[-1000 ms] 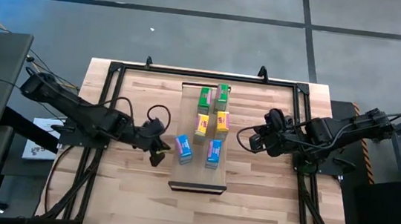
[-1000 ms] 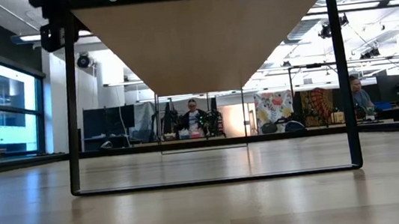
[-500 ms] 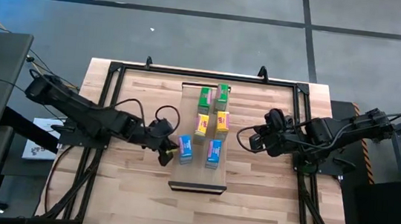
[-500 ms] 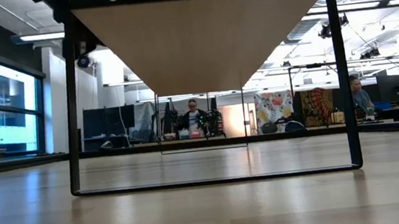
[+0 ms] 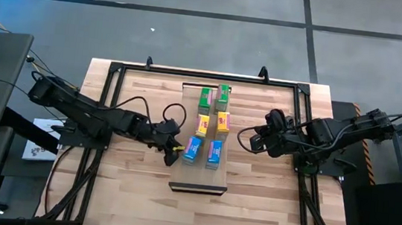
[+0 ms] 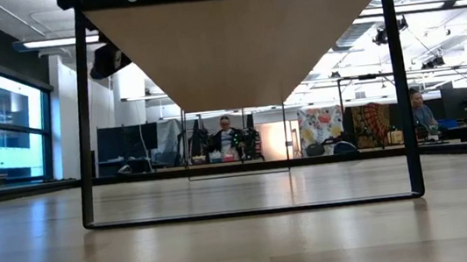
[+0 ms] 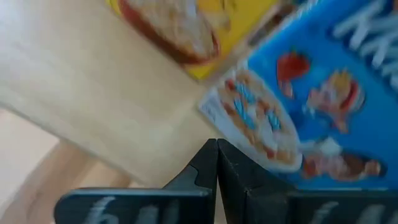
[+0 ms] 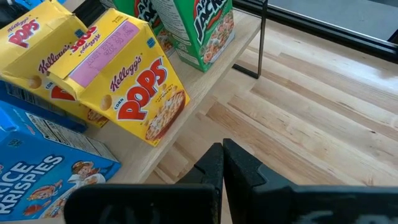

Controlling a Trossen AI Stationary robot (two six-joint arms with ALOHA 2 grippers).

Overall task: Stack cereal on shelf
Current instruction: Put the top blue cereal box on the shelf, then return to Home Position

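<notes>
We see six small printed cardboard cereal boxes on the shelf (image 5: 199,174), a long pale-wood plank raised on a thin black metal frame (image 6: 401,85) above the striped butcher-block table (image 5: 266,209). They lie in three pairs: two green boxes (image 5: 214,97) at the far end, two yellow boxes (image 5: 212,124) in the middle, two blue boxes (image 5: 204,151) nearest the plank's bare end.

The left gripper (image 5: 174,150) sits at the shelf's left edge, its dark fingers (image 7: 216,180) pressed together and holding nothing; their tips touch or nearly touch the left blue box (image 7: 323,99). We cannot tell which.

The right gripper (image 5: 253,142) hangs beside the shelf's right edge, apart from the boxes, its fingers (image 8: 221,163) likewise closed on nothing. Its wrist view shows a glossy yellow box (image 8: 127,84) standing beside its partner.
</notes>
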